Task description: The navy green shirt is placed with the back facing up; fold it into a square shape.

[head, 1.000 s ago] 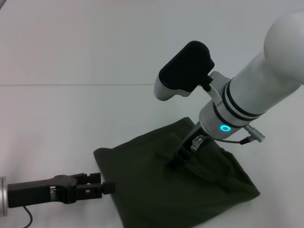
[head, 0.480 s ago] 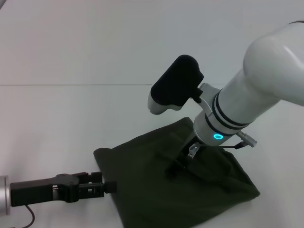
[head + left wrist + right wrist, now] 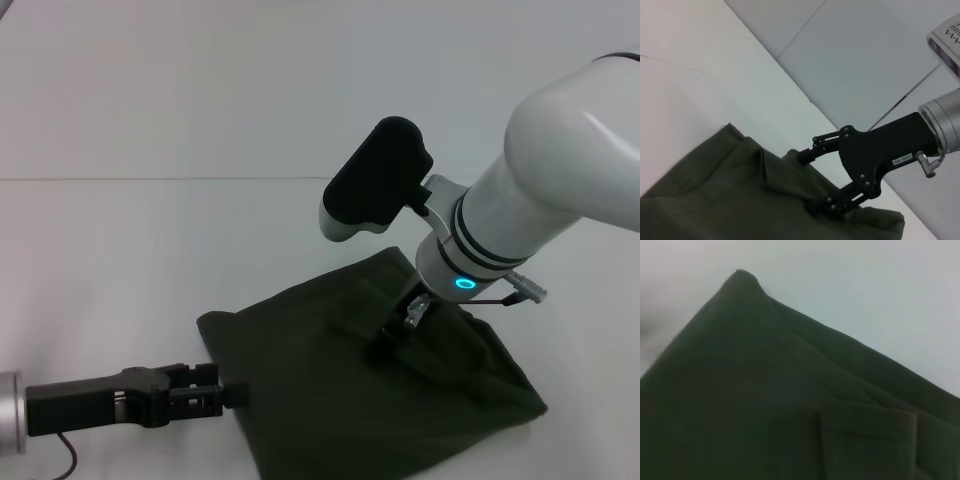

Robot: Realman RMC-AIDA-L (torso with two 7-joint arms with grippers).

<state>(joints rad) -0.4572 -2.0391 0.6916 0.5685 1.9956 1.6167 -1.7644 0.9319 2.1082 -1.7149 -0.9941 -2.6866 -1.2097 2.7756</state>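
We find the right gripper (image 3: pixel 385 345) spread open on the folded navy green shirt (image 3: pixel 330 400), the left gripper (image 3: pixel 228 395) open at its left edge.

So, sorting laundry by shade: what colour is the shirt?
Plain dark olive green shirt, no pattern visible; clearest in the head view.

Lying folded on the white table: the navy green shirt (image 3: pixel 370 385), dark olive and plain, no letters showing. Making a rough four-sided bundle, set at a slant, with one corner pointing away. Sitting in soft layers, with a raised fold running across the top and small wrinkles near the middle.
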